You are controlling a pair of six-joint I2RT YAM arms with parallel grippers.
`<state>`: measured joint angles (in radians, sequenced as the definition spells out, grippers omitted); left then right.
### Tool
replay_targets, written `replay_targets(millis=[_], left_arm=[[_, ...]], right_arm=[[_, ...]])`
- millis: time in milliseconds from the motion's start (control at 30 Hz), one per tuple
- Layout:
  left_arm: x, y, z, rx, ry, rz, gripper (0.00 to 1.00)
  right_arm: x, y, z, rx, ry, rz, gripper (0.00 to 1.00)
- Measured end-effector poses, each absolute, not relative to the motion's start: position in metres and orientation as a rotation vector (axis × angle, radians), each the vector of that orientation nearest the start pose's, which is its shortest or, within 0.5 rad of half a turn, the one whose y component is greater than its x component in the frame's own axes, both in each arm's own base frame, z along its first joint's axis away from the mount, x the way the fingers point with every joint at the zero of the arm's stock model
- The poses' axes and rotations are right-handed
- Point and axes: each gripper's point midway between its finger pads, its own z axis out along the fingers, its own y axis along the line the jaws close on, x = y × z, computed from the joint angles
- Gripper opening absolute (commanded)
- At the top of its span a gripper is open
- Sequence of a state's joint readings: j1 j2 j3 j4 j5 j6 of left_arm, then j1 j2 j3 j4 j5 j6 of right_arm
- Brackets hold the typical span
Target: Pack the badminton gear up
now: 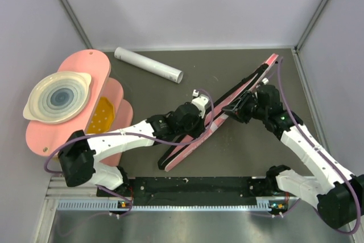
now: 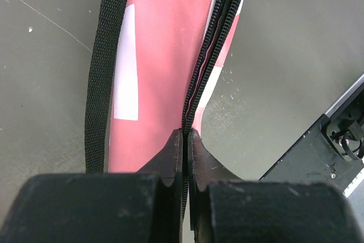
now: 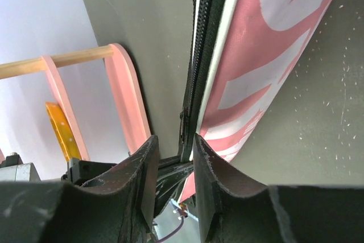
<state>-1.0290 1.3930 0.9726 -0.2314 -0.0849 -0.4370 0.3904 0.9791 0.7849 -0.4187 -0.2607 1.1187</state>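
1. At table centre, the pink bag point(image 1: 190, 149) stands on its long edge. It runs diagonally from near centre to the far right corner.
2. The bag's zipper point(image 2: 196, 83) faces up and its 2 rows of teeth gape slightly. Nothing inside the bag can be seen.
3. The left gripper point(image 2: 185, 136) has its fingers pressed together on the zipper edge, towards the bag's near end. A black mesh strap point(image 2: 98, 83) lies along the bag's left side.
4. The right gripper point(image 3: 176, 143) stands astride the same zipper edge, further along. Its fingers are a narrow gap apart, and whether they bear on the edge cannot be told.
5. The white tube point(image 1: 148, 64) lies flat at far centre, well apart from the bag. Its open end points right, and its contents are not visible.
6. The pink boards point(image 1: 99, 66) stand at the left edge, carrying a white ringed dish point(image 1: 57, 96).
7. Edges: the bag's far tip sits near the right wall, and its near tip is close to the black rail point(image 1: 193, 185).
8. Bare table point(image 1: 227, 69) shows between tube and bag, and again right of the bag.
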Motion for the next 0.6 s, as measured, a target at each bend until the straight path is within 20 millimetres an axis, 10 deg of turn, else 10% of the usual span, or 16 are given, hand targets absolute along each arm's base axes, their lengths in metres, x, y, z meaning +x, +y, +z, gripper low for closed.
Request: replay_targets(millis=[600], left_arm=[[0.202, -0.344, 0.146, 0.645, 2.222, -0.632, 0.00]], right_arm=[[0.255, 0.193, 0.182, 0.760, 2.294, 1.062, 0.13]])
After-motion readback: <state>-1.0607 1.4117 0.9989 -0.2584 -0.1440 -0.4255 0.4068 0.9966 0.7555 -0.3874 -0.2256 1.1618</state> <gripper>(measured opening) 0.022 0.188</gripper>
